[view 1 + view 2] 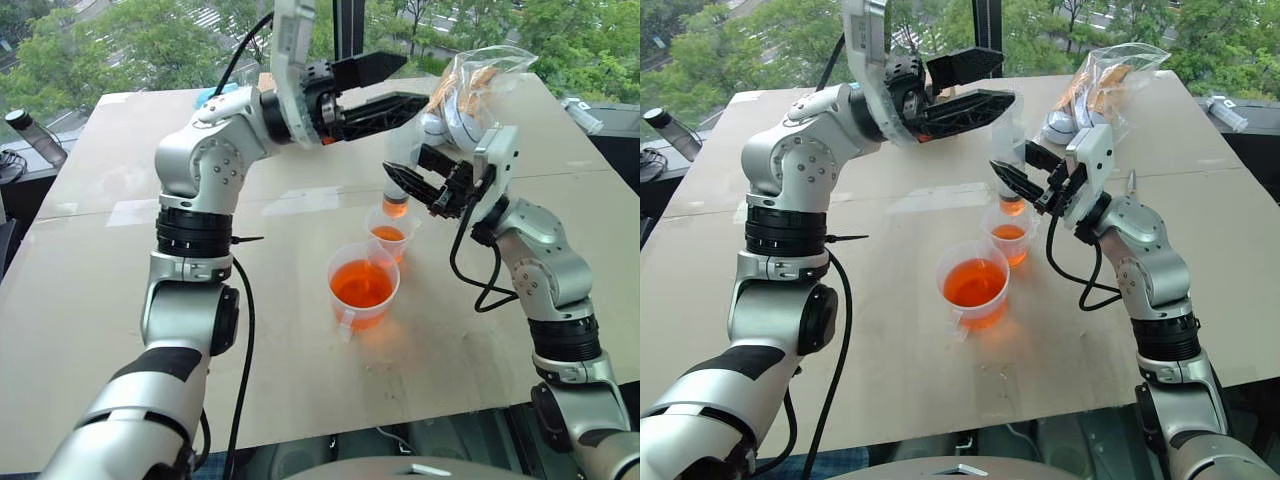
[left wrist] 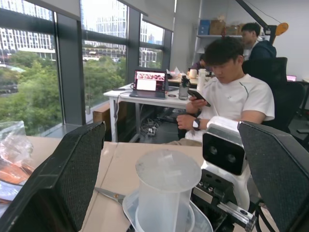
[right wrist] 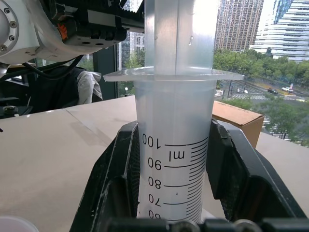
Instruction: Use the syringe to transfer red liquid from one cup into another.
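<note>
I see plenty of bare bench (image 1: 120, 300) around the work, the near edge and left side free; the far right corner carries a clear plastic bag (image 1: 475, 85), and a dark bottle (image 1: 35, 135) lies off the far left edge.

Count: two cups — the larger cup (image 1: 362, 285) nearer me, the smaller cup (image 1: 390, 235) just behind it, both holding red liquid (image 1: 362, 283) — and one syringe (image 3: 176, 140).

My right pincer (image 1: 415, 185) is clenched on the syringe barrel, one finger on each side, just under the flange near the top marks. The syringe stands about upright with its lower end over the smaller cup, a little red at the bottom of the barrel. My left pincer (image 1: 385, 85) is released, fingers spread wide, a little above and short of the plunger top (image 2: 168, 169), which is not yet between them.
</note>
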